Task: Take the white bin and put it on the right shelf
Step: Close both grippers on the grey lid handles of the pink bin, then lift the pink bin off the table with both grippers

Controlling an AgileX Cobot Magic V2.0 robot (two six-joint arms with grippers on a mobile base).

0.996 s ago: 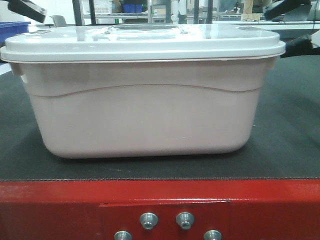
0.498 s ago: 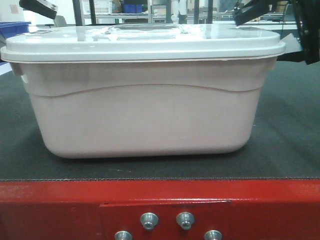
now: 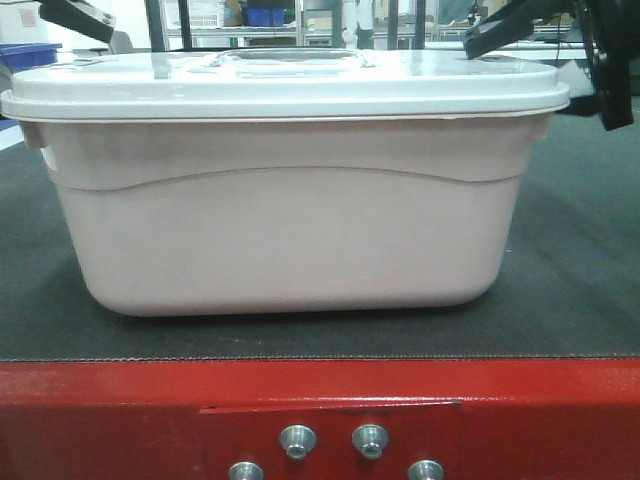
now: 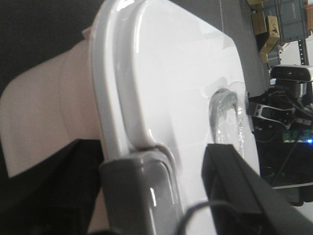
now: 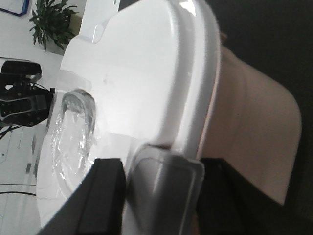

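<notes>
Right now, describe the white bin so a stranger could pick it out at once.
Find the red-edged table with its dark mat. The white bin fills the middle of that mat, a large, faintly pinkish tote with rounded corners. Its wavy ridge and white lipped lid set it apart from the blue bin behind it.

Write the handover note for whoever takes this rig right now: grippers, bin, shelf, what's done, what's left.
Left gripper: open, fingers on either side of the grey latch at one end of the white bin.
Right gripper: straddles the opposite latch. Its jaws are close against the latch, but I cannot tell whether they are clamped.
Bin: lid on, resting flat on the dark mat of the red-edged table, not lifted.
Right shelf: not identifiable in any view.
Done: both arms are positioned at the bin's ends.
To do: secure both grips, lift, carry to the shelf, set down.
</notes>
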